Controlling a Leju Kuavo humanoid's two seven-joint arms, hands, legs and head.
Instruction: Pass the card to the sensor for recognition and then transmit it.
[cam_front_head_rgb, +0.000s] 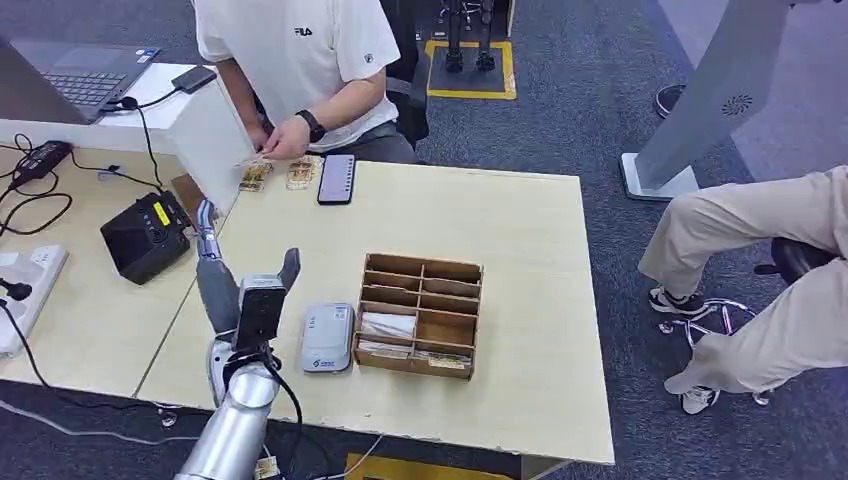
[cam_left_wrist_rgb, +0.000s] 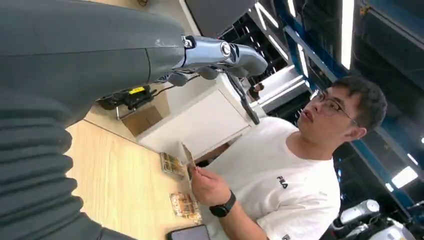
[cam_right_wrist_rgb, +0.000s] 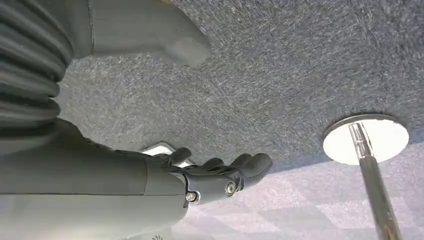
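Observation:
My left hand (cam_front_head_rgb: 243, 296) is raised over the table's front left part, fingers spread and holding nothing; its fingers (cam_left_wrist_rgb: 220, 52) point toward the person across the table. That person (cam_front_head_rgb: 300, 60), in a white shirt, holds a card (cam_left_wrist_rgb: 189, 159) upright in one hand at the far edge. Two stacks of cards (cam_front_head_rgb: 256, 177) lie on the table by that hand. The grey card sensor (cam_front_head_rgb: 327, 338) lies flat just right of my left hand. My right hand (cam_right_wrist_rgb: 220, 175) hangs over grey carpet, fingers loosely extended and holding nothing.
A wooden compartment box (cam_front_head_rgb: 420, 315) with cards stands right of the sensor. A phone (cam_front_head_rgb: 336, 179) lies at the far edge. A black device (cam_front_head_rgb: 145, 237), cables and a laptop (cam_front_head_rgb: 75, 78) sit at the left. A seated person's legs (cam_front_head_rgb: 750, 260) are at the right.

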